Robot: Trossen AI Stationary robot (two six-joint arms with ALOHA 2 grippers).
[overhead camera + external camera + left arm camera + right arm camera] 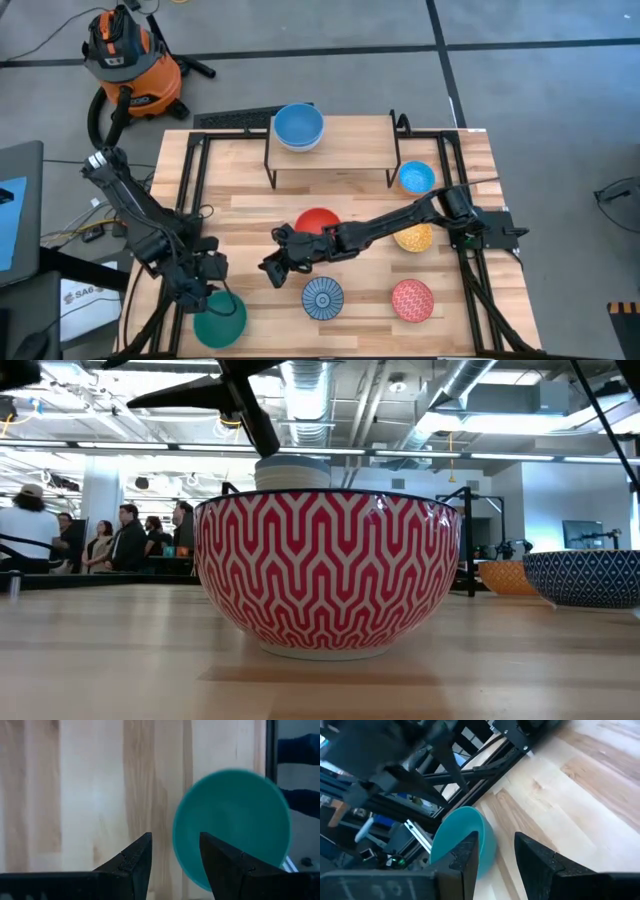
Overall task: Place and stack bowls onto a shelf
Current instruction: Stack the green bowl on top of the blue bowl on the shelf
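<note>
The yellow bowl [418, 238] (perhaps speckled) sits half hidden under the right arm.

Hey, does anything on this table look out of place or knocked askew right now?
No, the teal bowl sits at the table's front left corner, inside the edge, by the left pincer. The left wrist view shows it upright. The other bowls sit upright, and nothing looks spilled or broken.

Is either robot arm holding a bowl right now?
No. The left gripper hangs open above the teal bowl, and the right gripper is open over the bare table. Both sets of jaws are empty.
</note>
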